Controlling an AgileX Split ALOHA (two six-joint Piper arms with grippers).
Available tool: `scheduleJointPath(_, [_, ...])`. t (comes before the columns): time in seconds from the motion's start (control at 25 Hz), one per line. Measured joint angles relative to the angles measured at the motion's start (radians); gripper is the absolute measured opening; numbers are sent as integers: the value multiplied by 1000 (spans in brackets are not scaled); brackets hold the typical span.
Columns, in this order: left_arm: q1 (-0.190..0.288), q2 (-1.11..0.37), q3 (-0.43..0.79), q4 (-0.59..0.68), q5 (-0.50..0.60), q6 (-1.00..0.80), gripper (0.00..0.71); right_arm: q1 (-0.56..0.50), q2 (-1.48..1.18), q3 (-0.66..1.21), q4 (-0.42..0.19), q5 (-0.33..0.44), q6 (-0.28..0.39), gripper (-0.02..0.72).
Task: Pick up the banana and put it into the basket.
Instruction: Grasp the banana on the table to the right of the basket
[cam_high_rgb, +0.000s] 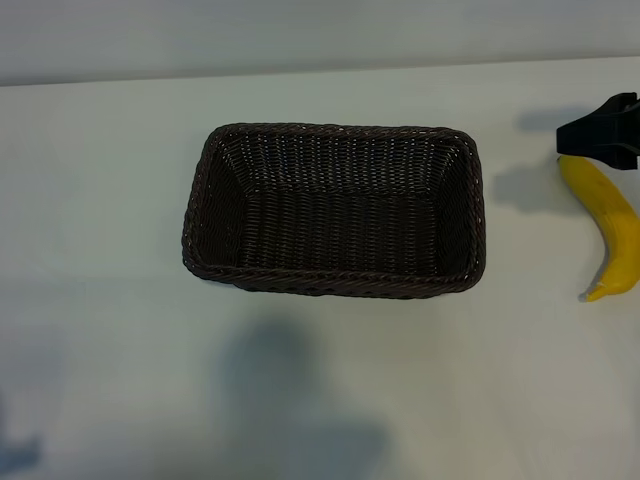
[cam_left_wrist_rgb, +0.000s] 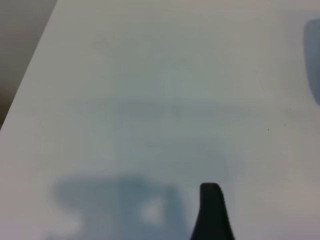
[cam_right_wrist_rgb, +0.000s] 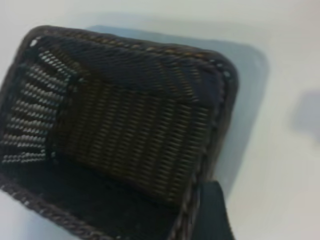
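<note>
The banana (cam_high_rgb: 612, 228), smooth, curved and bright yellow, lies on the white bench (cam_high_rgb: 110, 200) right of the basket (cam_high_rgb: 196, 214), apart from it. The right claw (cam_high_rgb: 600, 135), black, hangs at its upper end, jaws spread wide, gripping nothing. The basket is dark-brown woven wicker, rectangular with rounded corners and low sloping walls. Bare bench surrounds it. The left claw (cam_left_wrist_rgb: 212, 212) hovers open over plain bench.
</note>
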Motion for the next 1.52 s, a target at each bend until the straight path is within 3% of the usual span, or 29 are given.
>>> scheduleJointPath(0.28, [0,0,0,0,0,0,547,0,112,-65,-19,-10,5,534])
scheduleJointPath(0.44, [0,0,1,0,0,0,547,0,194,-176,-68,55,53,534])
scheduleJointPath(0.56, [0,0,1,0,0,0,547,0,240,-251,-168,111,156,534])
scheduleJointPath(0.76, [0,0,1,0,0,-1,547,0,285,-333,-407,159,417,534])
scheduleJointPath(0.88, [0,0,1,0,0,-1,547,2,297,-349,-531,188,531,534])
scheduleJointPath(1.0, [0,0,1,0,0,-3,547,5,304,-350,-615,200,605,534])
scheduleJointPath(1.08, [0,0,1,0,0,-3,547,5,307,-350,-650,201,621,534])
scheduleJointPath(1.28, [0,0,1,0,0,-3,547,5,355,-351,-668,192,625,534])
scheduleJointPath(1.52, [0,0,1,0,0,-3,547,5,444,-351,-700,130,622,534])
